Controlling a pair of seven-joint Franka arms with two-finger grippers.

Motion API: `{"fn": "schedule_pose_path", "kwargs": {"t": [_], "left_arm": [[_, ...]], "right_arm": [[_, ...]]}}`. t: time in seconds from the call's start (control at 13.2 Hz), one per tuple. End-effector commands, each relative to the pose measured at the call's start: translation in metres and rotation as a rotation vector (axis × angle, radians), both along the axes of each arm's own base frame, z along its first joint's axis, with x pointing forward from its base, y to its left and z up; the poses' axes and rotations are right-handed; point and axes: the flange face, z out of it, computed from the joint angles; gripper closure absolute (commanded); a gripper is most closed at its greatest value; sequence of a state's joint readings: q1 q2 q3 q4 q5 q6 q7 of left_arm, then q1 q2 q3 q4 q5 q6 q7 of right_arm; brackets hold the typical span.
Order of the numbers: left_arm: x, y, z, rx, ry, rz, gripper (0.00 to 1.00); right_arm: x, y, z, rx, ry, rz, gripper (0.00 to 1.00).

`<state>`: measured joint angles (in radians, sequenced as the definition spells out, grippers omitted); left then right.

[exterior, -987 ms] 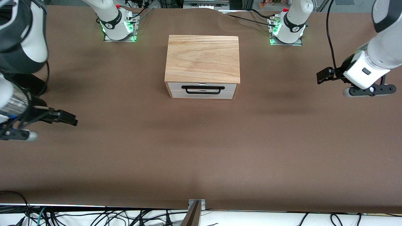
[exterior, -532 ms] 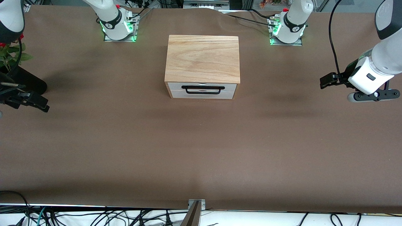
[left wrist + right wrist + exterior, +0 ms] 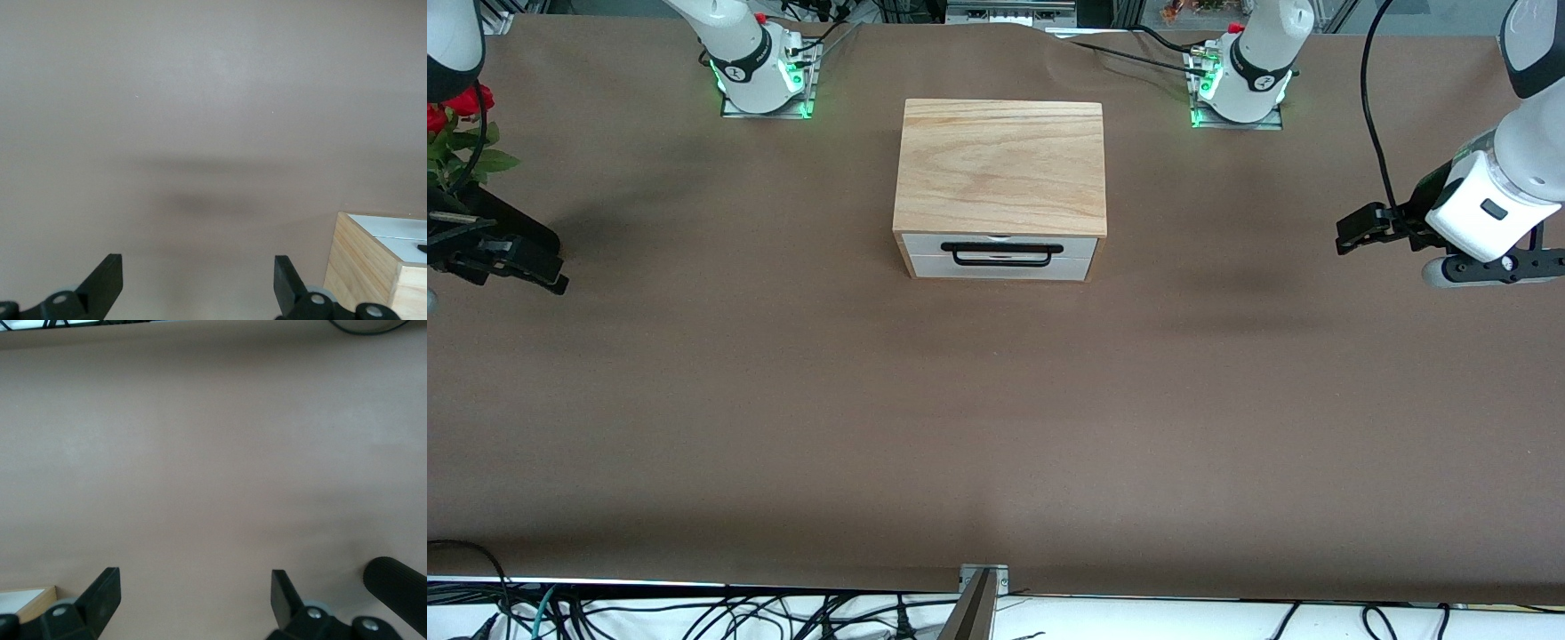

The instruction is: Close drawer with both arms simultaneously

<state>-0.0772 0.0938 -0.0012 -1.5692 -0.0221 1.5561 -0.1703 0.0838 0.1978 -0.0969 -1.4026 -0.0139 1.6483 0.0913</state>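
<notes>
The small oak box (image 3: 1000, 164) stands mid-table. The drawer (image 3: 1000, 249), with its white front and black bar handle (image 3: 1001, 255), sits flush with the box front, facing the front camera. My left gripper (image 3: 1353, 233) hangs open and empty over bare table near the left arm's end, well apart from the box. Its wrist view shows open fingers (image 3: 107, 280) and a corner of the box (image 3: 363, 270). My right gripper (image 3: 547, 277) is open and empty at the right arm's end of the table. Its wrist view shows open fingers (image 3: 283, 597) and a box corner (image 3: 30, 600).
The brown table cover (image 3: 996, 427) spreads wide around the box. A black vase (image 3: 511, 233) with red roses (image 3: 458, 102) stands at the right arm's end, beside the right gripper; it also shows in the right wrist view (image 3: 400, 587). Cables hang along the table's near edge.
My right gripper has drawn back toward the right arm's end of the table, uncovering the roses. My left gripper has shifted slightly toward the left arm's end. The drawer has not moved.
</notes>
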Motion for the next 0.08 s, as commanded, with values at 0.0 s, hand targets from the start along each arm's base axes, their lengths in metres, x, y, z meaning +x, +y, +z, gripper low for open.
{"fn": "schedule_pose_path", "kwargs": {"t": [0.0], "left_arm": [[0.0022, -0.0013, 0.0051, -0.02, -0.004, 0.0, 0.0]], "right_arm": [[-0.0067, 0.0011, -0.0007, -0.001, 0.016, 0.014, 0.0]]}}
